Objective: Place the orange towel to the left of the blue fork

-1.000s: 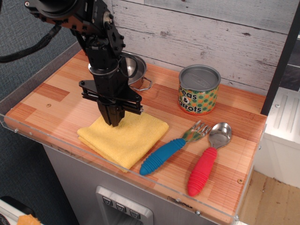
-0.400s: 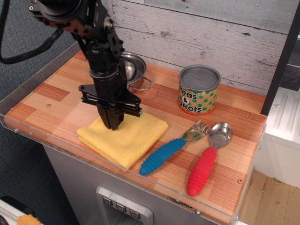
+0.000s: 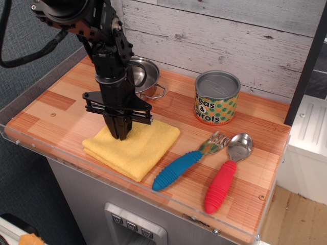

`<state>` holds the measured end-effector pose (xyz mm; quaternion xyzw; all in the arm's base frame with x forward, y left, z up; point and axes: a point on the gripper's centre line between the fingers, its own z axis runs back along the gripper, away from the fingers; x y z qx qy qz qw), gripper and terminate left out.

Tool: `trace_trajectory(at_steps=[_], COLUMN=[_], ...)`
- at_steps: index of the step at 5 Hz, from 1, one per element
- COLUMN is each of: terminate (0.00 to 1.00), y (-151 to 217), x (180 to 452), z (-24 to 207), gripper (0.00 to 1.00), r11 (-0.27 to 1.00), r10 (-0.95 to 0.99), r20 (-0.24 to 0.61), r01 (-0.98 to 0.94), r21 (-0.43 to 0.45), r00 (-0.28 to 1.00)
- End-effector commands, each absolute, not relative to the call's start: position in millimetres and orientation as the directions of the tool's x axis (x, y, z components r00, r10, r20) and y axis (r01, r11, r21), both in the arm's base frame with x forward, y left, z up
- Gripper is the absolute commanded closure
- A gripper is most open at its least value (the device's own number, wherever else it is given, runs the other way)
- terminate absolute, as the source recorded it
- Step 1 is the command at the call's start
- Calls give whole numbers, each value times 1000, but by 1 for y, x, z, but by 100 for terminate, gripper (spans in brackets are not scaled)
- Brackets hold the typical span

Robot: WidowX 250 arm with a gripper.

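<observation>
- One pincer (image 3: 119, 133) stands with its tips pressed down on the orange towel (image 3: 132, 148) at the centre left of the frame; the jaws look closed on the cloth, though the tips are dark and I cannot see the pinch clearly.
- Compared with a second ago, the towel has slid a little toward the left of the frame, and its right corner is now farther from the blue fork (image 3: 185, 163).
- The fork lies at the lower centre on the tabletop (image 3: 61, 102), with the red spoon (image 3: 227, 171) just beside it on the right.
- I judge the towel is already left of the fork, so releasing it seems the remaining step.
</observation>
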<state>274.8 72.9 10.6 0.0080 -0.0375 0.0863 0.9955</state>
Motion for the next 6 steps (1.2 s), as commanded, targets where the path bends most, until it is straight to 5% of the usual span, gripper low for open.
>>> trace_trajectory(at_steps=[1,6], terminate=[0,0], y=[75,68], x=[276,298], z=[32,98], gripper=[0,0], r11=[983,985], r10=[179,167], r20=[119,213], r01=[-181,-172], r21=[8,2], r00=[977,962])
